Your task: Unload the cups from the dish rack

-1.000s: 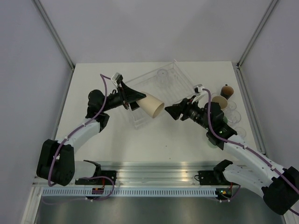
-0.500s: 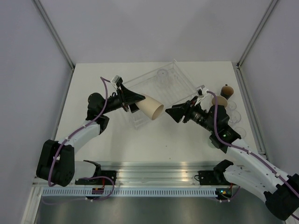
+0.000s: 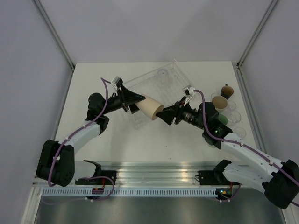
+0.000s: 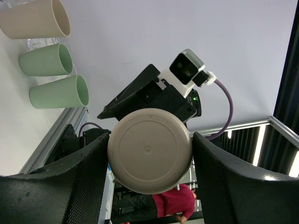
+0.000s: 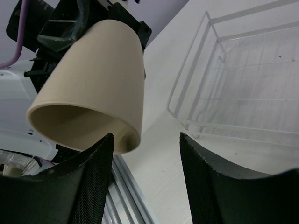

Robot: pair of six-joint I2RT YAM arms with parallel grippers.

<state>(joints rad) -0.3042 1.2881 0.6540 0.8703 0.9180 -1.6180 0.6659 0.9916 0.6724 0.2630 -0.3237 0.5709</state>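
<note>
From where I stand the job looks mostly done. On the right side of the tabletop (image 3: 117,140) a tan cup (image 3: 218,101) stands beside the small dark brown cup (image 3: 227,90). The left wrist view shows a mint green cup (image 4: 46,59) and a second mint green cup (image 4: 60,91) set out next to it. The dish rack (image 3: 175,86), lying askew at the far middle, looks nearly bare. What seems to be the clear cup (image 3: 162,74) sits in its far corner, so I'd judge that one is left to fetch.

The piece in play is the beige cup (image 3: 152,108). It is up in the air over the near edge of the rack, lying on its side with its mouth turned to the right. The left gripper (image 3: 139,100) has it clamped at the base end, a finger on each side, with the arm reaching in from the left.

The right arm comes in from the right, elbow bent and wrist level, so the right gripper (image 3: 162,115) faces the cup's mouth. Its jaws are spread wide and hold nothing. The rim sits just ahead of them, off toward one finger, and I see no contact. It reads as a hand-over about to happen, with the setting-down on the right to follow.
</note>
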